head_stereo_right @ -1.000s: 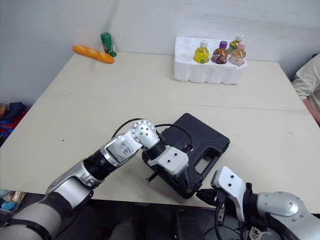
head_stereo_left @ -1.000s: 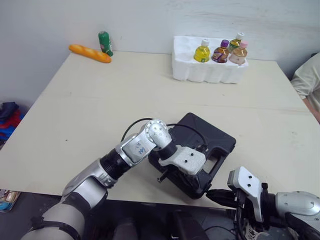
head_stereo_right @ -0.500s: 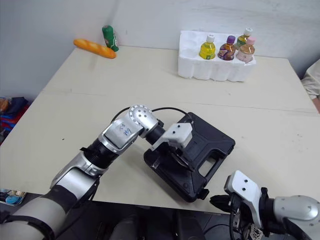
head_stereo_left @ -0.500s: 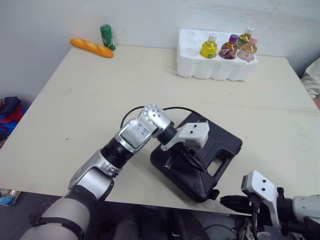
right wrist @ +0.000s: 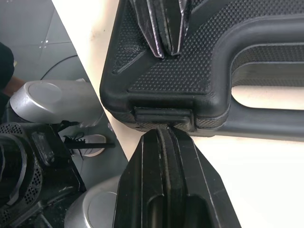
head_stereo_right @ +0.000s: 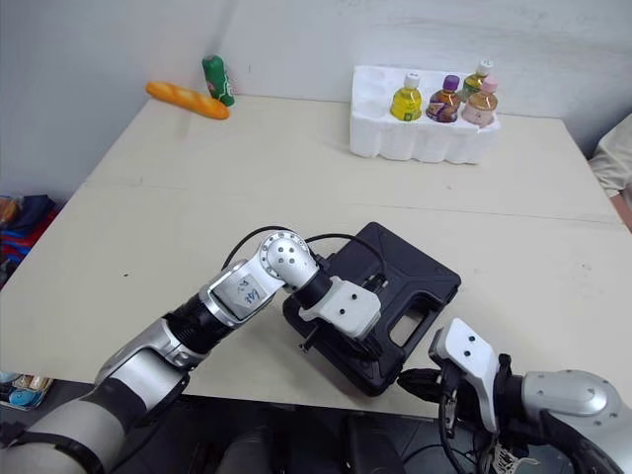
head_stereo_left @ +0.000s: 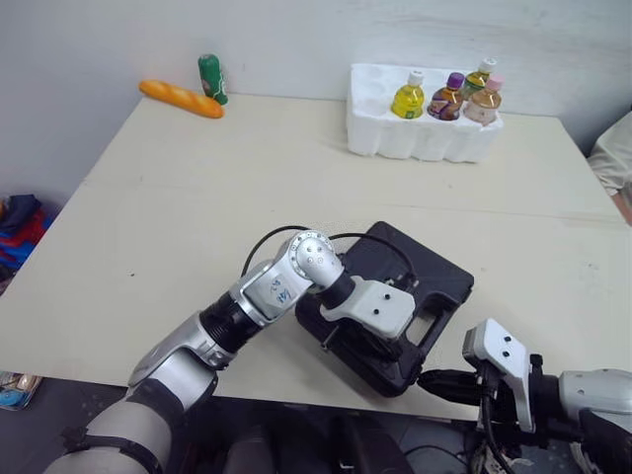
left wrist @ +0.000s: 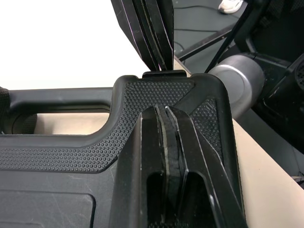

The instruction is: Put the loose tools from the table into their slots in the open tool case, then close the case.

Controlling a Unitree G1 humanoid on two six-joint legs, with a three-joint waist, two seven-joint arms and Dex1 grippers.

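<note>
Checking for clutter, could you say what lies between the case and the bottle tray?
Just bare table between case and tray, per the left eye view.

Pale cream tabletop [head_stereo_left: 197,197], crossed from side to side by a faint seam. Near the front edge, right of centre: black tool case [head_stereo_left: 434,272], lid down, lying flat and turned at an angle, near corner reaching the edge. Far right: white foam tray [head_stereo_left: 415,138]. Far left corner: long orange bread loaf [head_stereo_left: 178,99], green can [head_stereo_left: 209,77] upright just beside it.
</note>
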